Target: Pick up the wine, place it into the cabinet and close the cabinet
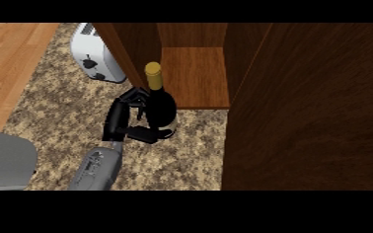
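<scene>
**Operator:** Which step is in hand?

**Technician:** You are in the transport step, by my reading. The left robot hand (125, 121) has its fingers and thumb curled round the wine (158, 106), a dark bottle with a yellow capsule. The bottle stands nearly upright, its neck leaning slightly toward the cabinet (291, 103). The right robot hand shows nowhere in the head view.

**Operator:** Where does the bottle sit relative to the robot hand and the cabinet?

**Technician:** The bottle is to the right of the palm, with the thumb wrapped low across its front and the fingers behind its shoulder. Its base is still a little short of the front edge of the cabinet's shelf (197, 76). You cannot tell from this view whether the base touches the speckled surface (65, 94) or is lifted clear of it.

**Operator:** What does the next move call for?

**Technician:** Carry the bottle forward and onto the shelf, keeping it upright. Mind the cabinet's left wall, which is close beside the neck. The open door (299, 143) stands at the right; you close it only once the bottle is released. A toaster (98, 54) sits to the left, apart from the path.
</scene>
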{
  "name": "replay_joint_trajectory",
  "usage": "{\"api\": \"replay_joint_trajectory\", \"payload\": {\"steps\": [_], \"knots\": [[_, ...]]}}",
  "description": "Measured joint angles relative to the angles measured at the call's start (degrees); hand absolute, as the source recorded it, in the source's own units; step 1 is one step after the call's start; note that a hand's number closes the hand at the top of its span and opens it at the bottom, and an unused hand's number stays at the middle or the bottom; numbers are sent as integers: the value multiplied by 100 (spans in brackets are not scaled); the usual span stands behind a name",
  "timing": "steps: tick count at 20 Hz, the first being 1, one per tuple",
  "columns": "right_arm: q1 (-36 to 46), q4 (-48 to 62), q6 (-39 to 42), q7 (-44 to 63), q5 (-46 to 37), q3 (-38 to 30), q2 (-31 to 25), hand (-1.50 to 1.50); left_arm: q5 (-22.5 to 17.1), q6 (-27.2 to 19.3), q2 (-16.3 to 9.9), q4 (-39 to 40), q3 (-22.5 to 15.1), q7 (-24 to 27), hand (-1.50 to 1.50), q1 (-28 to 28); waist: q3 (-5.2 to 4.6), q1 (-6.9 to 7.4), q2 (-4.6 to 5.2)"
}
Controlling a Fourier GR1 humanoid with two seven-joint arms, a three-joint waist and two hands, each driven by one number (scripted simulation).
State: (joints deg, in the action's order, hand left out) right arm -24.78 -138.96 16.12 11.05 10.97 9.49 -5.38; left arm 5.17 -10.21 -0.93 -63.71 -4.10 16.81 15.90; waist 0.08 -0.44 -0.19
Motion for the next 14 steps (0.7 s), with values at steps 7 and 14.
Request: {"api": "replay_joint_trajectory", "payload": {"steps": [7, 14], "knots": [[-40, 13, 90, -54, 55, -90, 1, -150, 142, -845, -173, -111, -480, -504, 150, 19, 11, -2, -21], [-32, 58, 166, -159, 75, -43, 36, -150, -196, -1439, -297, -150, -810, -711, 150, 19, 23, -60, -35]]}}
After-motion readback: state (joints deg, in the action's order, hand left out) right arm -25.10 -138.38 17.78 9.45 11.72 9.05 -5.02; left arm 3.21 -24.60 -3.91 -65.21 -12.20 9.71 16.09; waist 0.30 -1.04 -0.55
